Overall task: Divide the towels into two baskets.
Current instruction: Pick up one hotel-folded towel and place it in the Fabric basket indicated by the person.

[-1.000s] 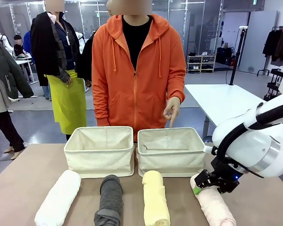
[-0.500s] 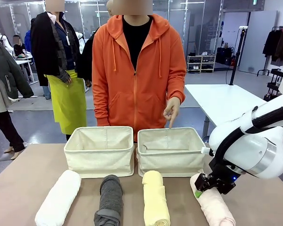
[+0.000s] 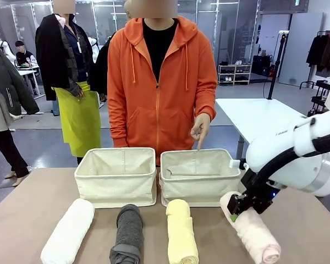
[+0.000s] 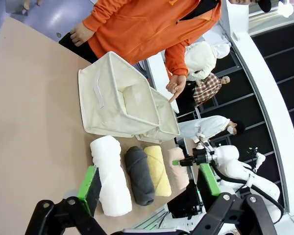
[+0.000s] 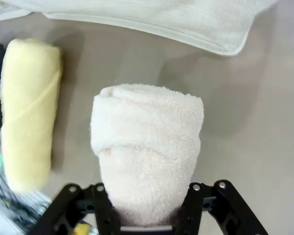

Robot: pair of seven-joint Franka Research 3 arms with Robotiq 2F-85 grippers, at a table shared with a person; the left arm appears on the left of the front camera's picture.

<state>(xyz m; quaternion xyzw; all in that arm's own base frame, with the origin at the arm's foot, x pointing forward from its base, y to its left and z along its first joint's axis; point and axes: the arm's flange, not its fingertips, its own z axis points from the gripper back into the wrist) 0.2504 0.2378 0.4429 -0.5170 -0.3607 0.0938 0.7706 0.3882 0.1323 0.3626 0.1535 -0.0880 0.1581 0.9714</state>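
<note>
Since a second ago the right pincer (image 3: 234,212) has clamped shut on the far end of the pink towel (image 3: 254,232) and raised it slightly, so the roll now slants with its near end swung toward 4 o'clock. In the right wrist view the black fingers (image 5: 104,211) press both sides of the roll (image 5: 147,147).

On the tabletop (image 3: 22,220), the white towel (image 3: 69,231), dark grey towel (image 3: 128,231) and pale yellow towel (image 3: 181,236) lie side by side at 9 o'clock of the pink one. At 12 o'clock of the row stand the left basket (image 3: 115,179) and the right basket (image 3: 201,184), touching each other. A person's hand (image 3: 199,129) points a finger down at the right basket's far rim.

In the left wrist view the left pincer (image 4: 149,182) hangs wide open above the tabletop, gripping nothing, its green pads (image 4: 90,183) apart over the towel row.
</note>
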